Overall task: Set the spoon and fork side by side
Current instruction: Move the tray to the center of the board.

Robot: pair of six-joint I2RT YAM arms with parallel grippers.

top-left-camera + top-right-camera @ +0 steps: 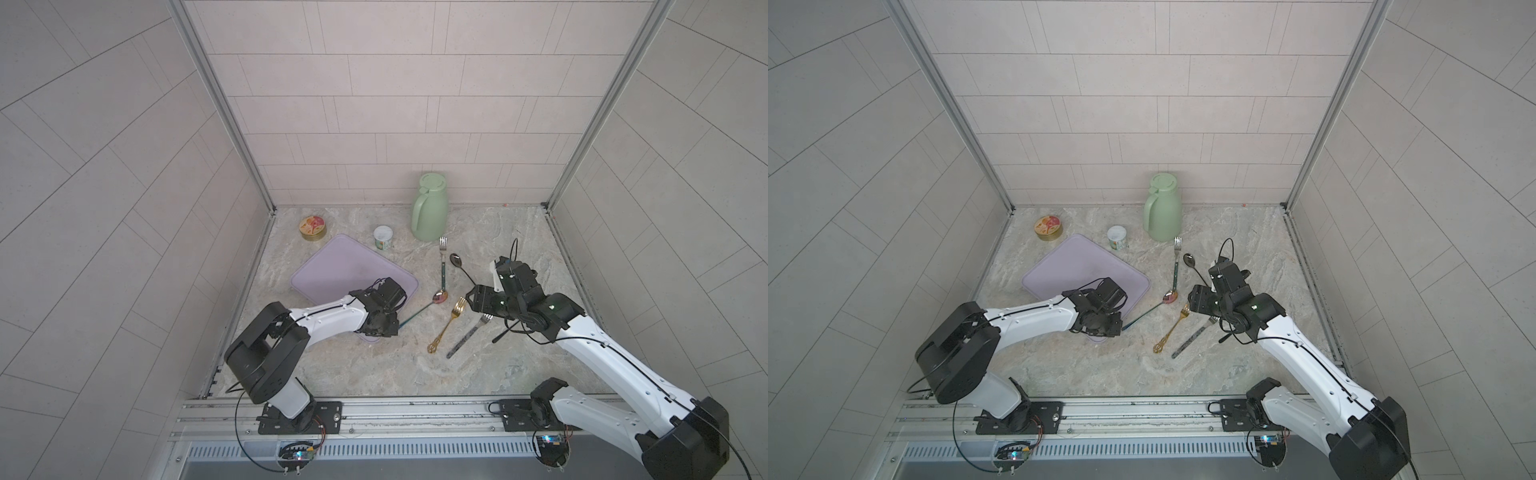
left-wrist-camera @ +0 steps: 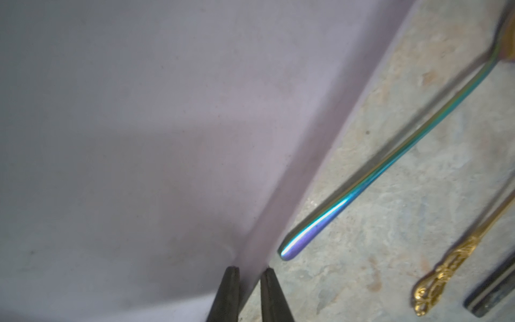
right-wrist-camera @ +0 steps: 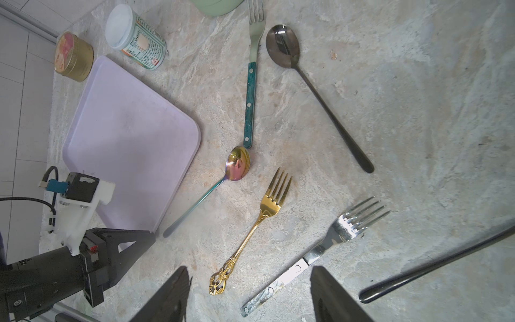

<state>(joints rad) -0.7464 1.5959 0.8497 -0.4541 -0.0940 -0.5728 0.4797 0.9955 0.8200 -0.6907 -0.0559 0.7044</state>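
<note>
An iridescent spoon [image 1: 419,311] [image 2: 390,164] [image 3: 238,164] lies aslant on the marble table, its handle end beside the lilac tray [image 1: 332,270] [image 2: 139,139]. A gold fork [image 1: 449,324] [image 3: 259,220] and a silver fork [image 1: 469,336] [image 3: 334,237] lie to its right. My left gripper [image 1: 392,328] [image 2: 250,269] is low at the spoon's handle end, its fingers almost together astride the tray's rim; the spoon is outside them. My right gripper [image 1: 473,297] [image 3: 249,269] hangs open above the handles of both forks, holding nothing.
A green-handled fork [image 1: 443,266] and a black spoon [image 1: 461,268] lie further back. Another black handle [image 1: 505,332] sticks out under my right arm. A green jug [image 1: 430,208], a small can [image 1: 383,237] and a gold tin [image 1: 312,228] stand at the back.
</note>
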